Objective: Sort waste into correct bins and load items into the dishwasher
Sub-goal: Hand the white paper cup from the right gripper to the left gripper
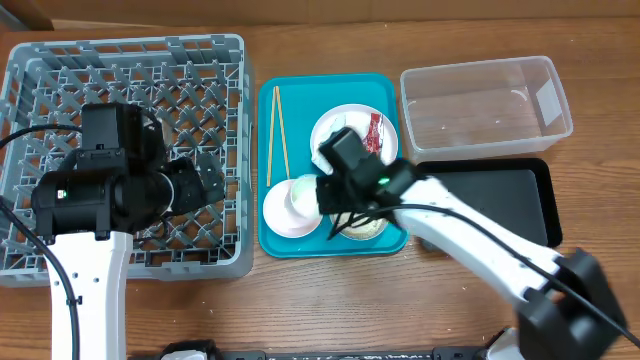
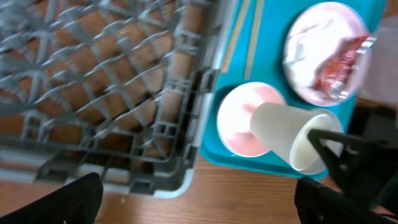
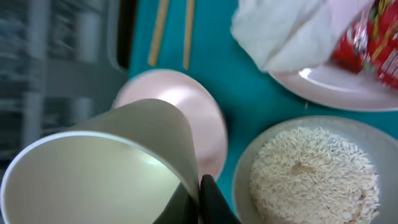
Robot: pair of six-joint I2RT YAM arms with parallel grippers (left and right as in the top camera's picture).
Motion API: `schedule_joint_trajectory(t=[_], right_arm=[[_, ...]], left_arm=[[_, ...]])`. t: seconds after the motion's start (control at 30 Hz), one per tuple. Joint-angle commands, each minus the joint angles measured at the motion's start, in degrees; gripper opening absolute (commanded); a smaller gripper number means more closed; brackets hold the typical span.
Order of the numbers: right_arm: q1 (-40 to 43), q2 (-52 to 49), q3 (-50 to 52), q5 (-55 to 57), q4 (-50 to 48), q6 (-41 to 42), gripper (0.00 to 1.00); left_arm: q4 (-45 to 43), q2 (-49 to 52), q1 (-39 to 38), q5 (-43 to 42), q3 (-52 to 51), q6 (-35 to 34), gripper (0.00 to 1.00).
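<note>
On the teal tray [image 1: 300, 100], the small white cup [image 3: 118, 155] is upright over the pale pink bowl [image 3: 186, 106], just beside a bowl of white rice [image 3: 314, 168]. The step in hand looks to be loading this cup into the grey dish rack [image 1: 120, 60]. The next move calls for lifting it clear of the pink bowl, carrying it over the chopsticks [image 1: 278, 130] and setting it among the pegs. The right gripper [image 3: 200, 198] is clamped on the cup's rim. The left gripper [image 2: 196, 183] hovers over the rack's corner, fingers wide apart, holding nothing.
</note>
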State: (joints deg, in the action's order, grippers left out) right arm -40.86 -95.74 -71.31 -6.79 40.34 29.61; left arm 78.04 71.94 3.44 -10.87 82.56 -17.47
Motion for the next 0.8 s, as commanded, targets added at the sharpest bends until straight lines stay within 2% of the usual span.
schedule_joint_trajectory(t=[0.0,0.27,0.37,0.5,0.67,0.7,0.77], right_arm=[[5.79,10.6,-3.56,-12.59,0.24,-4.02,0.04],[21.77,21.35,-3.56,-43.47,0.24,-17.59,0.04],[23.32,21.38,-3.56,-47.63,0.07,-17.73,0.04],[22.49,20.63,-3.54,-54.51,-2.95,-20.31,0.04],[22.1,20.44,-3.54,-60.33,-13.2,-16.28,0.04],[21.57,20.39,-3.54,-60.15,-16.61,-13.33,0.04],[20.13,20.15,-3.54,-59.17,-18.97,-13.03,0.04]], left_arm=[[-2.99,-0.42,0.39,-14.47,1.16,6.6,1.0],[-17.38,1.6,1.09,-50.75,1.16,6.64,1.0],[-20.26,4.22,1.03,-65.2,1.16,6.58,1.0],[-20.35,7.8,0.57,-78.18,1.16,8.92,1.0],[-19.12,9.84,-2.34,-79.73,1.16,9.29,1.0],[-19.41,9.92,-4.2,-79.71,1.16,9.29,1.0],[-19.39,9.9,-6.27,-79.73,1.18,9.09,1.0]])
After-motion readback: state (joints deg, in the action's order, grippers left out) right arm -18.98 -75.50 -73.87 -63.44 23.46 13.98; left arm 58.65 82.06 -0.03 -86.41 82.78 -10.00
